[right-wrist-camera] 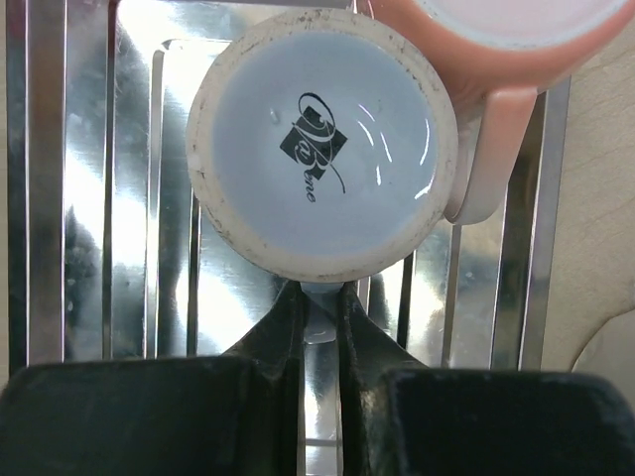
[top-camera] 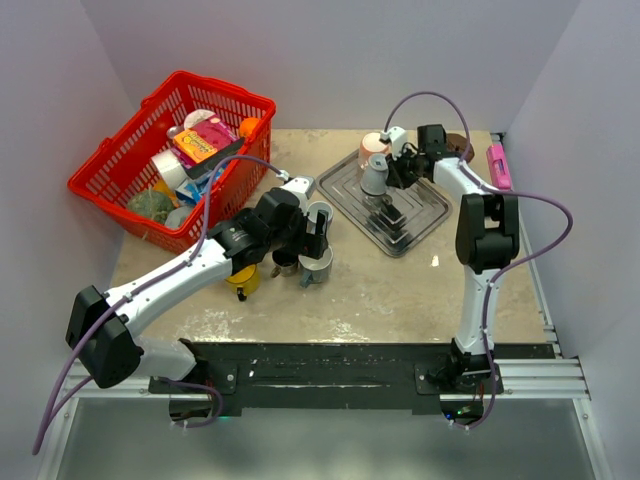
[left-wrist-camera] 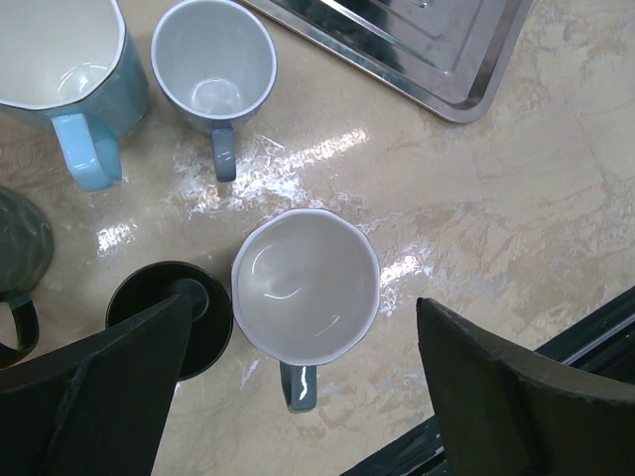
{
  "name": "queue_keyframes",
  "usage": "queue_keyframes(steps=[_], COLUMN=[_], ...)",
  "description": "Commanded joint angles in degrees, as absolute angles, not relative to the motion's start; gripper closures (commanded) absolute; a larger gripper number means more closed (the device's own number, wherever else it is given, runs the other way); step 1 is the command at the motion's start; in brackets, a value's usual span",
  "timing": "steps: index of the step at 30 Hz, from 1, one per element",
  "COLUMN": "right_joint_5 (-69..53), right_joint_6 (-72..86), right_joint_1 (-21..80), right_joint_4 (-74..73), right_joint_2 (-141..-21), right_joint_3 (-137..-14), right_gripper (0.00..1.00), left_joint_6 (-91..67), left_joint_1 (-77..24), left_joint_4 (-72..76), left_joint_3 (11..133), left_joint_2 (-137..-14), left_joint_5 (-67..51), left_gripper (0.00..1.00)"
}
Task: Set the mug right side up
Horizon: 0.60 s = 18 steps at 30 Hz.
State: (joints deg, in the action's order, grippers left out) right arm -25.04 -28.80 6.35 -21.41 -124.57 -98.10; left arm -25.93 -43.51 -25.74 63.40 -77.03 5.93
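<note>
Glazed mug point(right-wrist-camera: 322, 149) btm-up, round base, ribbed steel tray point(right-wrist-camera: 99, 248)

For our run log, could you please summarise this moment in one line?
right gripper: shut on mug by handle | mug: upside down on tray | left gripper: open over white cup | task: pending

Beige marbled table point(top-camera: 400, 290): red basket point(top-camera: 112, 150) far left, metal tray point(top-camera: 345, 187) centre-right, upright mugs point(left-wrist-camera: 306, 288) clustered just beside tray's left corner.
</note>
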Motion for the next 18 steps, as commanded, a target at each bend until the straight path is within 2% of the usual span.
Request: queue_keyframes(steps=[1, 6, 13, 18], right_joint_5=[-26.5, -28.6, -32.5, -39.4], right_joint_6=[-26.6, -24.8, -20.4, -8.8], right_joint_1=[6.3, 6.3, 6.3, 6.4], right_joint_4=[-24.2, -26.5, -26.3, -19.6], right_joint_2=[-126.3, -124.1, -115.3, -108.3], right_joint_3=[-102.9, -102.6, -94.0, -84.0], right_gripper=[1.00, 1.00, 1.00, 1.00], left_joint_6=[-26.3, -26.4, -26.5, -26.9], left_joint_1=[-43.2, -43.2, -43.2, -43.2], left_joint_4=[-24.2, -24.0, -23.1, -21.4], left_joint_3=[63.3, 63.0, 62.3, 61.8], left_joint_2=[-76.8, -76.3, -75.3, -74.4], left_joint_5=[5.7, 5.4, 4.7, 3.3], left_gripper=[0.01, 0.01, 0.01, 0.01])
